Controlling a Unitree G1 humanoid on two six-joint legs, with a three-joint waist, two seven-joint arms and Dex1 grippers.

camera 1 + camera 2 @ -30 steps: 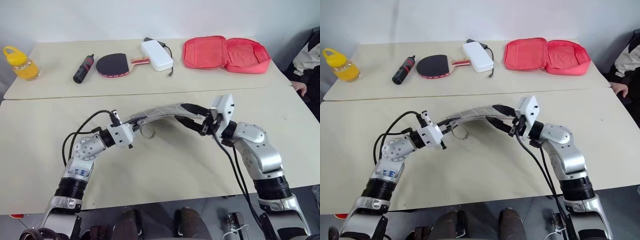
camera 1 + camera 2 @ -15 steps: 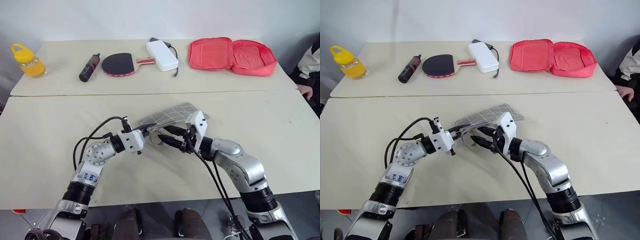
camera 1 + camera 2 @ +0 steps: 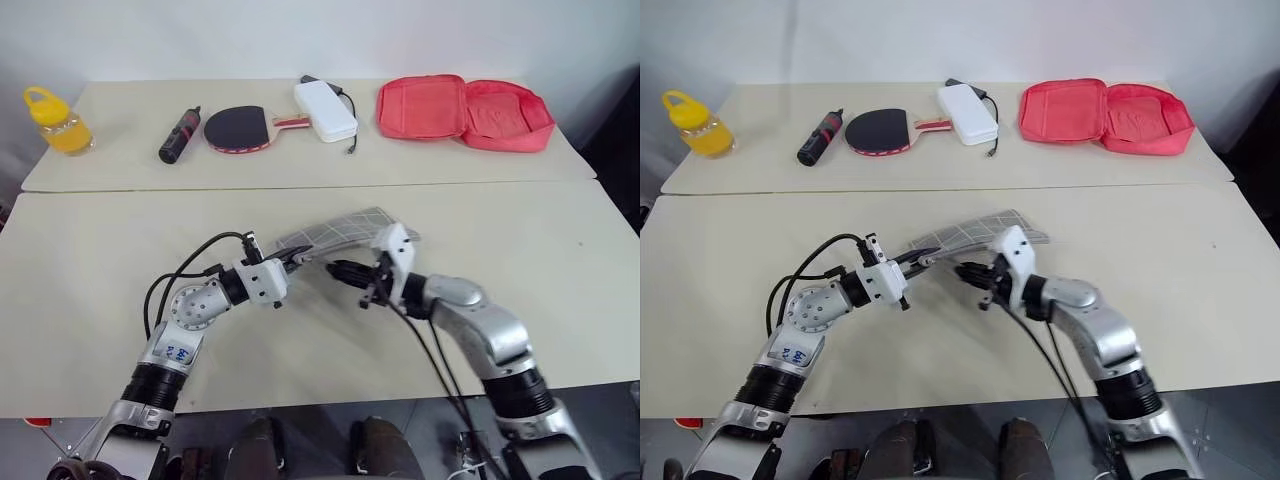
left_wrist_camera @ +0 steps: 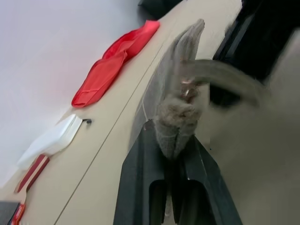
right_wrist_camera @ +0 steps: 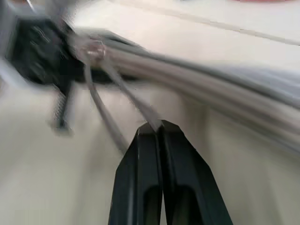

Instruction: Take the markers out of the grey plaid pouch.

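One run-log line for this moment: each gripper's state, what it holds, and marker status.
left gripper: shut on grey plaid pouch | right gripper: shut on the pouch's cord loop | pouch: held above table | markers: none out

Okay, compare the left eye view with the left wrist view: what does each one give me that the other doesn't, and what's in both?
Left eye view, not the wrist view: the yellow bottle at the far left of the table, and the arms from above.
Left wrist view, not the eye view: a close look at the left gripper shut on the edge of the pouch, with fabric bunched between its fingers.
Both: the pouch, the red case and the white block at the table's far side.
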